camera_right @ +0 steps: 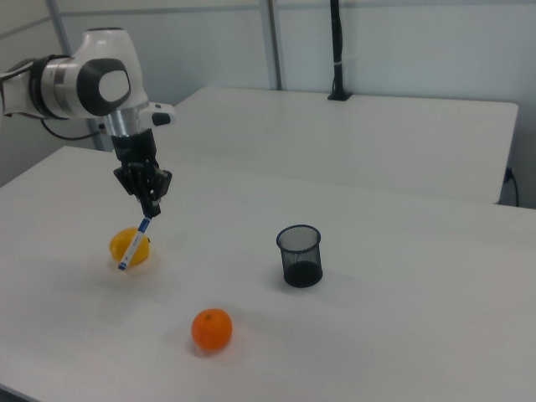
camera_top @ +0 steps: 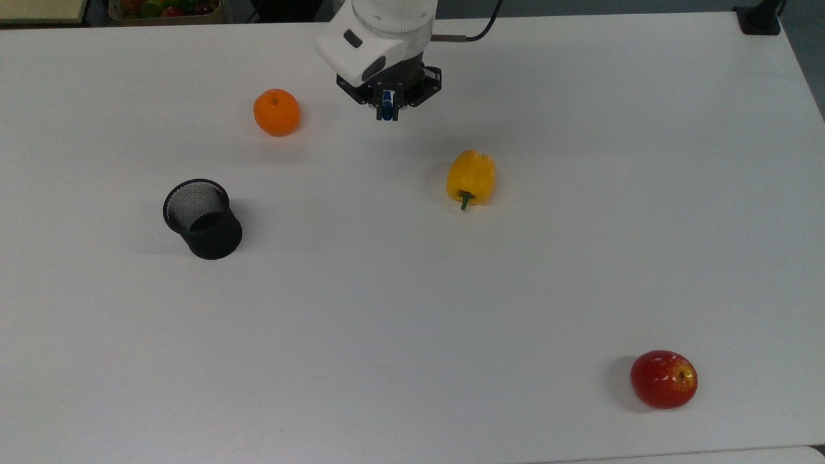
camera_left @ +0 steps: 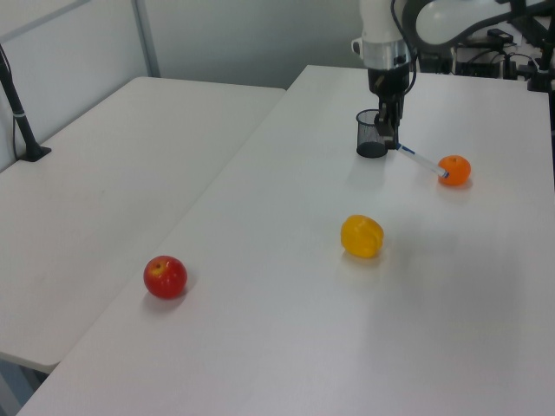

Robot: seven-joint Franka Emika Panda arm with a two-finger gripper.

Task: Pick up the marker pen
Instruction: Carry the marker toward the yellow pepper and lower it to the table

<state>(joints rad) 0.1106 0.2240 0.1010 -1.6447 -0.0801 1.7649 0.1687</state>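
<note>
Desk: a wide white desk point(camera_top: 412, 309) carries everything; a second white desk point(camera_left: 113, 173) stands beside it in the left view.
Arm: a white robot arm point(camera_top: 380, 32) reaches in over the far edge of the desk in the top view, its pincer point(camera_top: 387, 111) pointing down, raised above the surface.
Pincer: closed on the marker pen point(camera_right: 134, 244), gripping it by its upper end.
Marker pen: a slim white barrel with blue ends, held in the air at a slant. In the right view it hangs down from the pincer point(camera_right: 148, 209) in front of the yellow pepper point(camera_right: 130, 246). In the left view it point(camera_left: 423, 162) runs from the pincer point(camera_left: 392, 143) toward the orange point(camera_left: 453, 170).
Mesh cup: a black mesh cup point(camera_top: 202, 219) stands upright toward the top view's left edge of the desk, well apart from the pincer.
Orange: near the far edge in the top view point(camera_top: 276, 112), to the top view's left of the pincer.
Yellow pepper: lying near the middle of the desk point(camera_top: 471, 177), stem toward the near edge.
Apple: a red apple point(camera_top: 664, 379) sits near the top view's near right corner.
</note>
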